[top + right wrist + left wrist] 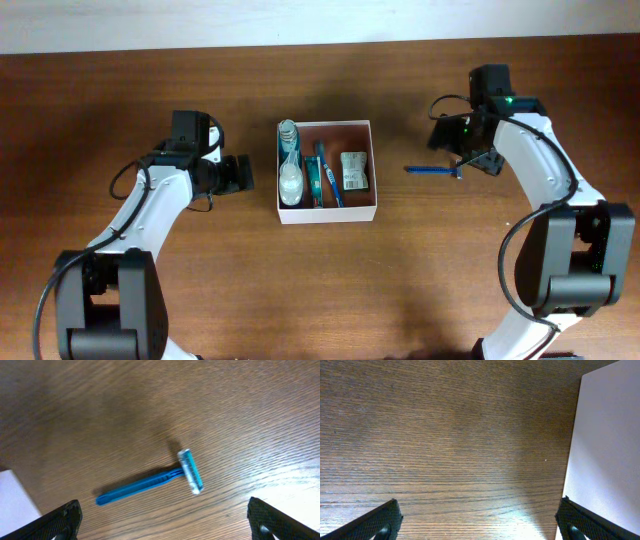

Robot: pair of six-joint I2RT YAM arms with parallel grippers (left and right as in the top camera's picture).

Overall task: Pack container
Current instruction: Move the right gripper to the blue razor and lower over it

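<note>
Container [327, 215] likely light, thin-walled; hold a wall. Razor [150, 482]: grip handle midway. Left fingers [380, 520], right fingers [60, 522] spread, empty.

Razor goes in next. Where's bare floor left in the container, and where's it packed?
Bare floor shows in the container's right half: a patch between the green-and-white packet and the far wall, a thinner one between it and the near wall. The left half is crowded by the clear bottle and blue items.

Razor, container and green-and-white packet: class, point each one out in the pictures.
razor [140, 485]: right wrist view, blue handle.
container [330, 214]: overhead view, near white wall.
packet [352, 171]: overhead view, top face.
</note>
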